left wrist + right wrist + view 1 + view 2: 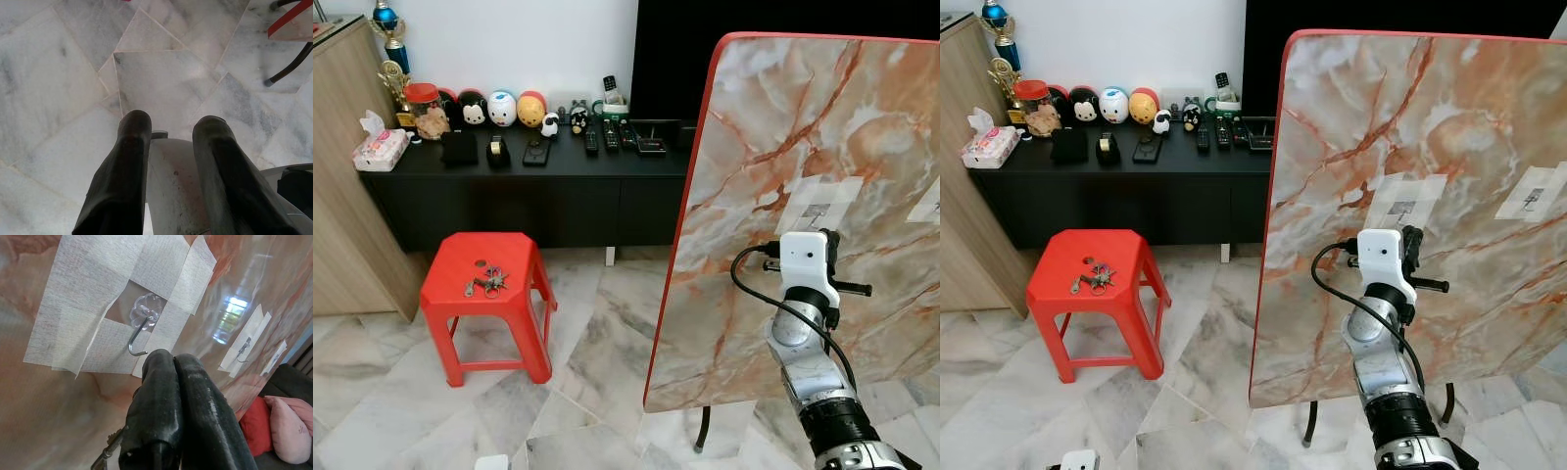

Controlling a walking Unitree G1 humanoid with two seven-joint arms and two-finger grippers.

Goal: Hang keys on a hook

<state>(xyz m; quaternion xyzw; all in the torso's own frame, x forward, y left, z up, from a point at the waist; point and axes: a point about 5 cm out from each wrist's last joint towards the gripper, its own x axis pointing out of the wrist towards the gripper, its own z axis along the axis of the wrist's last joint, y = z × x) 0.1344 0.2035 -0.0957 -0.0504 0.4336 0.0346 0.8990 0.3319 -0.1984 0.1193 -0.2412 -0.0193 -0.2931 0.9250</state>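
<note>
A tilted marble-patterned board [754,127] with a red rim stands at the right. A clear stick-on metal hook [139,330] is taped to it, and a second taped hook [1531,199] sits further right. My right gripper [173,357] is raised to the board, its tips just below the first hook. Its fingers are shut, with a metal key [106,454] sticking out beneath them. Another bunch of keys [487,284] lies on the red plastic stool [514,257] to the left. My left gripper [171,125] hangs open above the marble floor.
A black low cabinet [529,191] along the back wall carries toys, remotes and a tissue pack [380,149]. A wooden cupboard [337,176] stands at the far left. The board's black legs [702,431] rest on the floor. Red and pink cushions [288,431] lie beyond the board.
</note>
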